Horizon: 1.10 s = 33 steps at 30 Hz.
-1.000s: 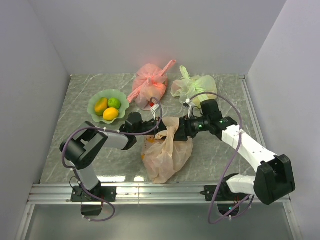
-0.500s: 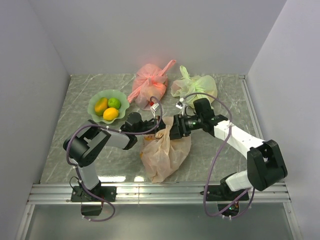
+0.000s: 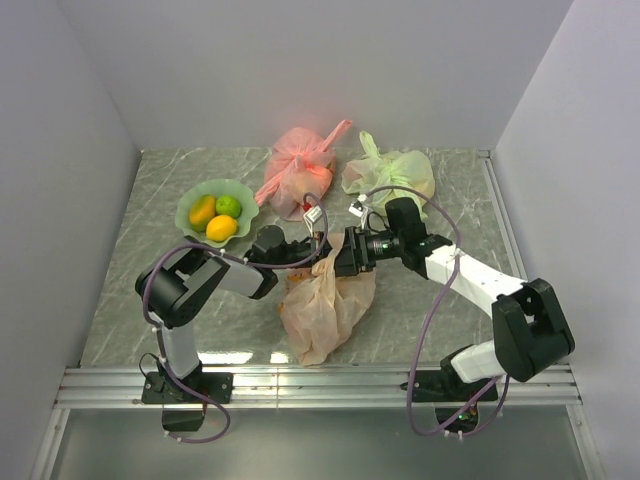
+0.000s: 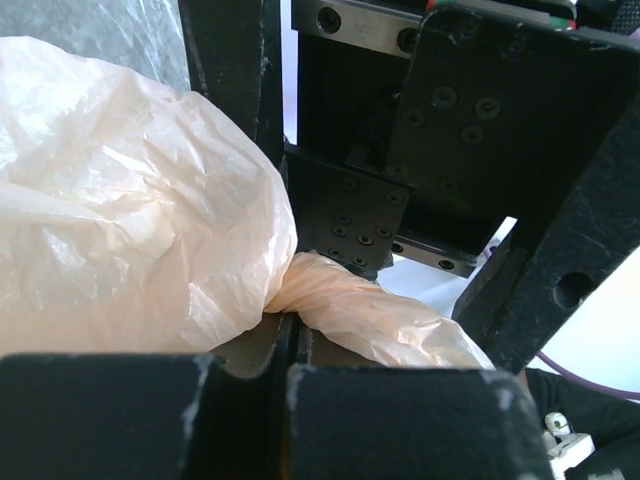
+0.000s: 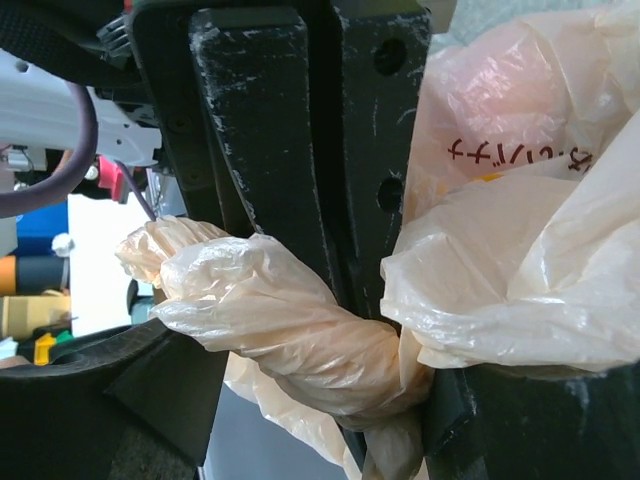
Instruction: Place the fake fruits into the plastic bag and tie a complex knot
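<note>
- Top external: The plastic bag [image 3: 325,305] lies on the table [image 3: 160,180] between the arms. Its body slumps toward the near edge and its neck is drawn up to where the left gripper [image 3: 310,245] and right gripper [image 3: 346,256] meet nose to nose. I judge this lifts the handles clear of the surface so they can be worked. How far either gripper is open cannot be read from this height. Three fake fruits [image 3: 221,227] sit in the green dish [image 3: 190,228], well apart from the bag. A pink bag [image 3: 300,170] and a light green bag [image 3: 392,175] rest at the back.
- Left wrist: The left gripper [image 4: 290,345] is pressed fully together, no gap showing. A twisted handle [image 4: 370,315] is pinched in its seam, just beside the bag's swollen body [image 4: 120,230]. The right gripper's fingers [image 4: 560,250] stand to either side of this grip.
- Right wrist: The right gripper's fingers [image 5: 520,420] sit wide apart in the lower corners and grip nothing, though bag film rests on one of them. Between them stand the left gripper's closed fingers [image 5: 260,130], with the twisted handle [image 5: 290,320] wound across their tips. The left probably anchors the twist against unwinding while the right stands ready to take an end. No knot is formed yet.
</note>
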Available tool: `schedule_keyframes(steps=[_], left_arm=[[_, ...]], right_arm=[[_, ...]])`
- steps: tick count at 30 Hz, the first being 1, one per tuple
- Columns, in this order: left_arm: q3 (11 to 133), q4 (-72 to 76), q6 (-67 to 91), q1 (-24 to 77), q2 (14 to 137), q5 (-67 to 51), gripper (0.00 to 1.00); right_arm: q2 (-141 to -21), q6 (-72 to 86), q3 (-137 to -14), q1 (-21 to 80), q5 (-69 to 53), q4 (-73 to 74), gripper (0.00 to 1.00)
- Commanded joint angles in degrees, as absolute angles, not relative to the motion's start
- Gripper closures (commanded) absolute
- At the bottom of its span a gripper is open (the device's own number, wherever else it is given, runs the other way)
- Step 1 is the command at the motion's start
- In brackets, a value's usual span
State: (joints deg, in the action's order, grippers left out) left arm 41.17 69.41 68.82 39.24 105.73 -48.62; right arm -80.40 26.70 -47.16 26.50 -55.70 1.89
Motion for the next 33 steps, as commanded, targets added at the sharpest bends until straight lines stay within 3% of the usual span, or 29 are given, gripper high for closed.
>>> schedule_keyframes(steps=[1,8,11,17,21,25,29,33], left_arm=[[42.46,73.39,68.12,41.31,104.24,-48.34,1.0],[40.52,71.37,66.27,41.22,101.69,-48.25,1.0],[40.69,71.72,66.53,41.22,101.78,-48.34,1.0],[40.96,72.95,67.41,41.22,102.22,-48.69,1.0],[40.52,72.95,67.15,41.22,101.78,-48.6,1.0],[40.69,73.39,67.41,41.22,101.78,-48.69,1.0],[40.78,73.74,67.59,41.22,102.04,-48.69,1.0],[41.04,73.3,67.24,41.31,102.04,-48.6,1.0]], right_arm=[[-81.29,23.32,-48.16,27.95,-59.5,-3.88,0.3],[-79.37,4.23,-56.42,24.88,-55.55,20.19,0.3],[-77.52,-0.78,-58.09,23.91,-56.51,28.37,0.08],[-74.1,-1.76,-57.83,20.05,-58.79,34.36,0.06],[-73.74,-0.09,-58.27,16.18,-60.72,35.41,0.14],[-74.71,2.37,-57.57,12.75,-63.36,36.65,0.41],[-74.44,6.32,-55.56,12.04,-63.72,34.02,0.55],[-75.67,9.23,-54.58,12.13,-63.81,31.2,0.56]])
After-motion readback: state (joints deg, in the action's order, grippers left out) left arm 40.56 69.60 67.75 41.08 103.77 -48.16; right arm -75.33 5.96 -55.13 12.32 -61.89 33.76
